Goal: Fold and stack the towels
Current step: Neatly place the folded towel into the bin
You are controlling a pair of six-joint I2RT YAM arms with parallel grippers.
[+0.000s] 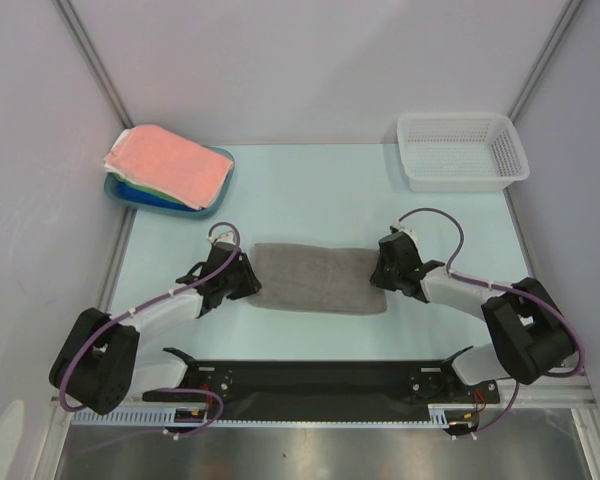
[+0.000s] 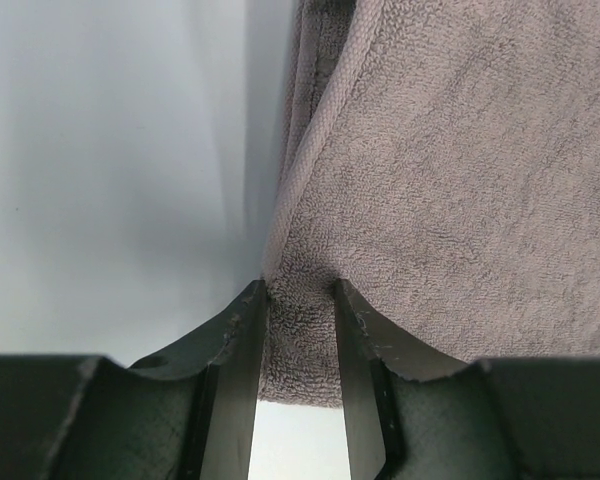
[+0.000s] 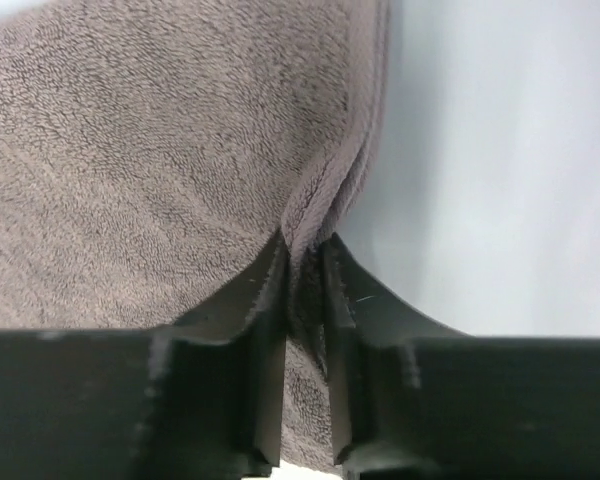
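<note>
1. A grey towel lies flat at the middle of the pale desk, a wide rectangle with its long sides running from 9 o'clock to 3 o'clock.
2. The left arm reaches in from 8 o'clock. The left jaws are part open at the towel's 9 o'clock edge. In the left wrist view, terry cloth shows between the two parted dark fingers.
3. That same view shows two hemmed edges running side by side above the fingers, so the cloth looks doubled there.
4. The right arm comes in from 4 o'clock. The right jaws are pinched on the towel's 3 o'clock edge, and in the right wrist view the hem is drawn up into a narrow fold between them.
5. At the desk's 10 o'clock corner sits a blue tray holding a stack of towels, with a salmon pink towel on top and white, green and blue edges showing beneath it.
6. At 1 o'clock, well apart from the grey towel, stands a white perforated basket.
</note>
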